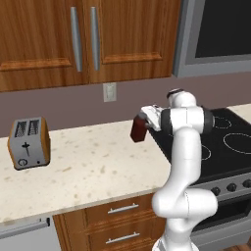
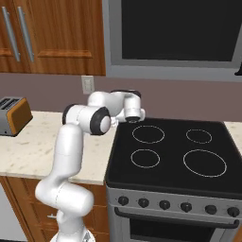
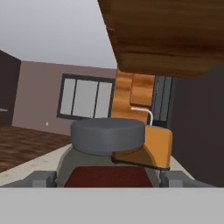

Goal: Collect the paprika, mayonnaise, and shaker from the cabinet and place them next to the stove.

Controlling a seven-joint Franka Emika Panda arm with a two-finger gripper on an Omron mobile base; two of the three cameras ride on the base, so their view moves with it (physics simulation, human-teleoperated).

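The paprika [image 1: 138,130], a dark red-brown bottle, hangs tilted just above the pale counter [image 1: 88,162], close to the left edge of the stove [image 1: 230,142]. My gripper [image 1: 141,119] reaches sideways to the left and is shut on the bottle's top. In the hand view the dark red body of the paprika [image 3: 109,171] lies between the fingertips of my gripper [image 3: 109,178], with its round grey cap [image 3: 108,135] beyond. The cabinet [image 1: 49,39] above the counter has both doors shut. The stove [image 2: 170,151] is bare. The mayonnaise and the shaker are out of view.
A toaster [image 1: 29,142] stands on the counter at the far left, also seen as the toaster [image 2: 14,116]. A microwave [image 2: 175,33] hangs over the stove. A wall outlet [image 1: 110,91] sits behind the counter. Drawers [image 1: 122,211] run below it.
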